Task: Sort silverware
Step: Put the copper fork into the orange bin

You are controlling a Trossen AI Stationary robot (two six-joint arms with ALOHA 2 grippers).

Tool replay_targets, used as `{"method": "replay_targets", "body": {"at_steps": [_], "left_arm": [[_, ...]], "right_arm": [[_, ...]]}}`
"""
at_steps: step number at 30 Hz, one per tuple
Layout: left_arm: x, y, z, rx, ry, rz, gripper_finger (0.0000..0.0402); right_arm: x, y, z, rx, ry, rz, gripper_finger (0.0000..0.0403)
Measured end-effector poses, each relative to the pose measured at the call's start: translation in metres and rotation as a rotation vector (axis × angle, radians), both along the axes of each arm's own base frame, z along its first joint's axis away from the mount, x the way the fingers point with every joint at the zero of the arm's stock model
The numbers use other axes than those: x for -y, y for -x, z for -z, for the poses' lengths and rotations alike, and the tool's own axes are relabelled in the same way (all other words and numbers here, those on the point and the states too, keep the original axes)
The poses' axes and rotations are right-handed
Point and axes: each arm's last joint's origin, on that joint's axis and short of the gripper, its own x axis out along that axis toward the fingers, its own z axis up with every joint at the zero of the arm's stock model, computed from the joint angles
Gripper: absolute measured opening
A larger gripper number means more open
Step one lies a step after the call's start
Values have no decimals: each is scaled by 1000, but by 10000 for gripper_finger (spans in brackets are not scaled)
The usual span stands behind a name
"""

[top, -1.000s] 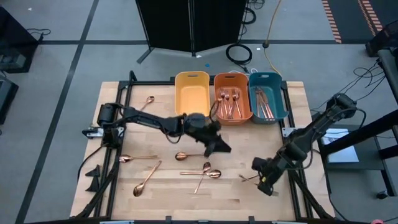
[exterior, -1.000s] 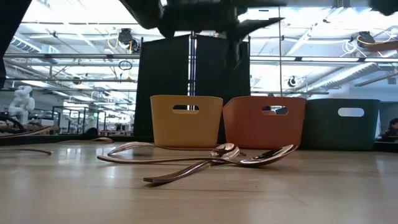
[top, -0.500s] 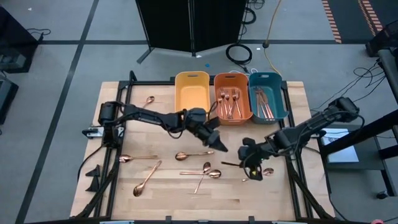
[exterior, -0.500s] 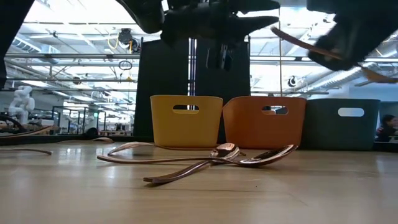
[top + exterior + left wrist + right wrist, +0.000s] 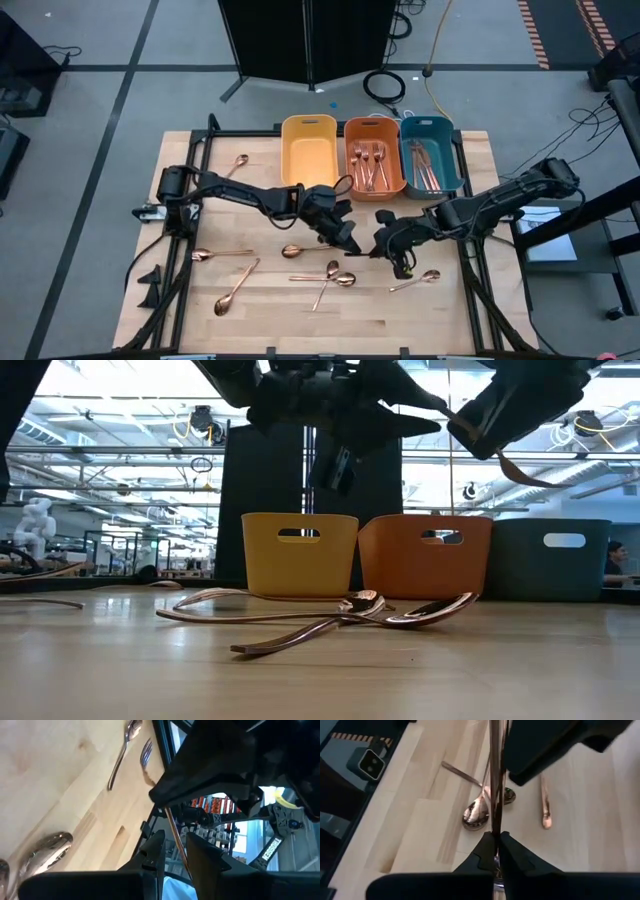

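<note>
bins (image 5: pixel 372 156): 3 | loose spoons (image 5: pixel 301 250): 7 | right end effector (image 5: pixel 383 246): clamps utensil (image 5: pixel 494 785) | left end effector (image 5: pixel 349 241): slightly parted

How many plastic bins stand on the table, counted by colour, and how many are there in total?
yellow bin: 1
orange bin: 1
teal bin: 1
Total: 3
</note>
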Motion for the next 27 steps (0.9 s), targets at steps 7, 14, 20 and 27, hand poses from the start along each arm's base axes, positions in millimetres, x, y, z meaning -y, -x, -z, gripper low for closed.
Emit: {"method": "replay_targets", "body": {"at_steps": [7,14,20,27], "left_arm": [[8,0,0,-24,21,-15,73],[14,1,1,-32,16,-3,73],[15,2,2,-20,-10,9,71],[19,3,5,-10,-76,35,8]], "right_arm": [[2,-1,0,6,23,12,0],[2,-8,6,-24,33,17,0],[-2,-26,0,-41,76,-27,0],[-3,-39,-14,-100,104,-35,0]]}}
